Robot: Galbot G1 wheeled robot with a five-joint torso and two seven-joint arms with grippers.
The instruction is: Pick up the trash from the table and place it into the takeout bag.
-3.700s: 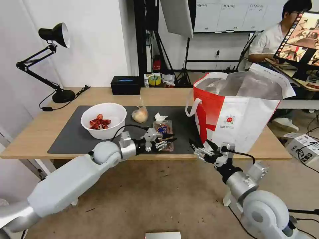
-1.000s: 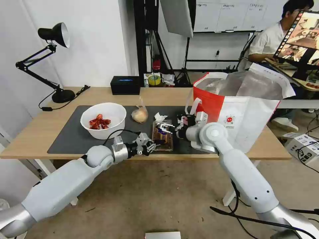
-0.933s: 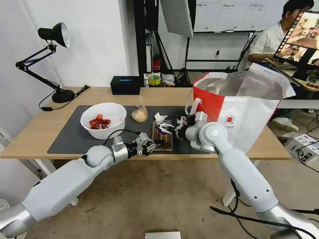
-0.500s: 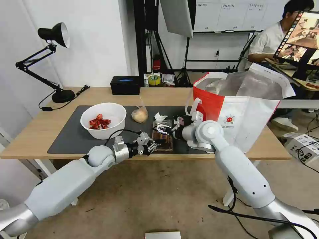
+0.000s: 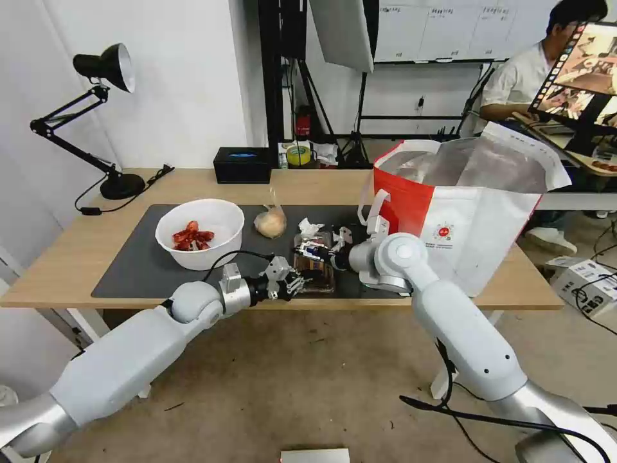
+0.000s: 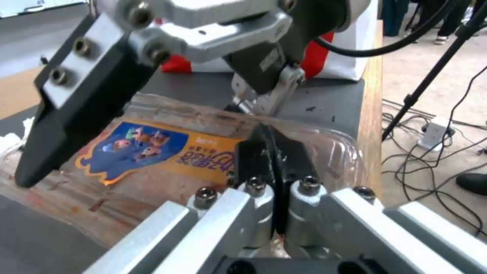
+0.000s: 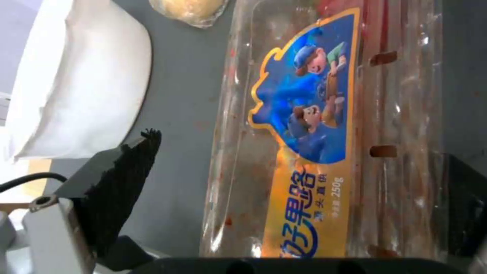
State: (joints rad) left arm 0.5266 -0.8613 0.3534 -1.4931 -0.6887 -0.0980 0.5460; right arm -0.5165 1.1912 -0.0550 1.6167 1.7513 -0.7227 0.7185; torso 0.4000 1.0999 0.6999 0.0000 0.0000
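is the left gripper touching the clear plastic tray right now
Touching. In the left wrist view the left gripper is shut on the near edge of the clear plastic tray, its black fingertips pinching the rim.

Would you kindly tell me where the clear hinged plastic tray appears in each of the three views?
Head view: the clear hinged plastic tray lies on the dark mat near the table's front edge, between both claws.
Left wrist view: the tray spans the middle, its near edge pinched in the left claw.
Right wrist view: it fills the centre.
Shared landmark: its blue-and-yellow cartoon label.
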